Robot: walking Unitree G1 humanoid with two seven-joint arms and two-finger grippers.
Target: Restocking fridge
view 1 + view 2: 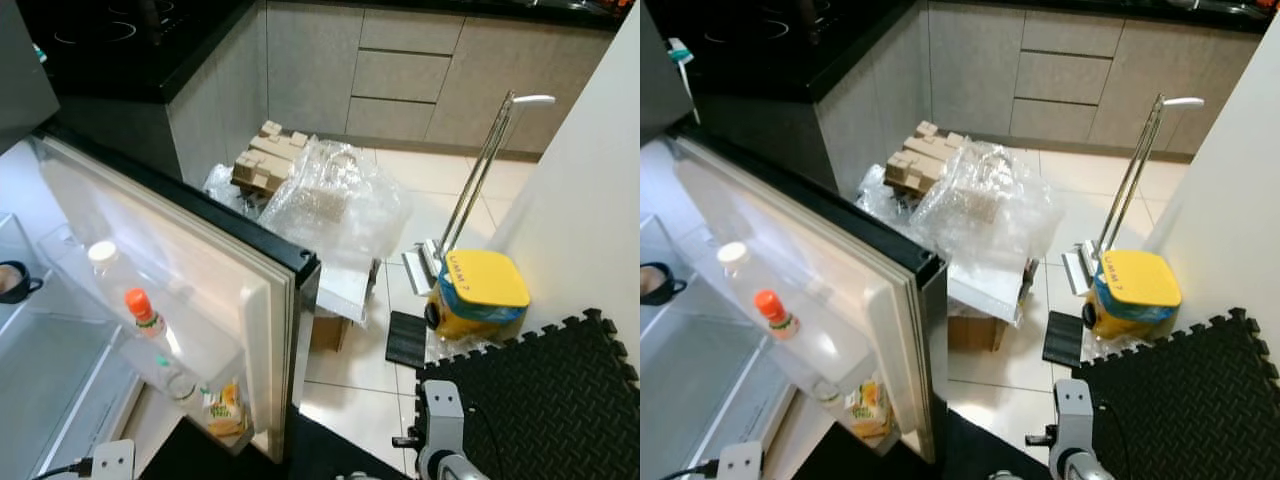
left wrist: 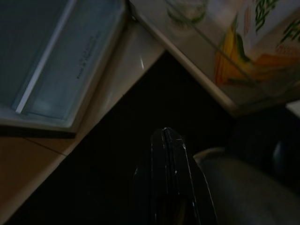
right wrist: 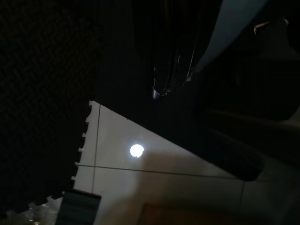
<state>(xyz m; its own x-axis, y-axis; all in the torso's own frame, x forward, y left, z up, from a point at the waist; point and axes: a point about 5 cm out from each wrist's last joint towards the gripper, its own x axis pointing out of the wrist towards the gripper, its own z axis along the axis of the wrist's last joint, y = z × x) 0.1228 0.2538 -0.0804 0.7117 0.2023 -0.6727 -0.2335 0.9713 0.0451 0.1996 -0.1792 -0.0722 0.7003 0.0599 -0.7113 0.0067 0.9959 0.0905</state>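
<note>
The fridge door stands wide open on my left. Its upper rack holds a clear bottle with a white cap and a bottle with an orange cap. A juice carton sits in the lower door bin, and the left wrist view shows this carton through the clear bin wall. Inside the fridge, a dark mug rests on a shelf. My left gripper hangs shut and empty over the dark mat by the fridge's foot. My right gripper hangs in shadow above the floor tiles, fingers together.
Beyond the door lie bubble wrap, stacked cardboard pieces and a box. A yellow mop bucket with an upright handle stands at right, beside a black foam mat. Grey cabinets close the back.
</note>
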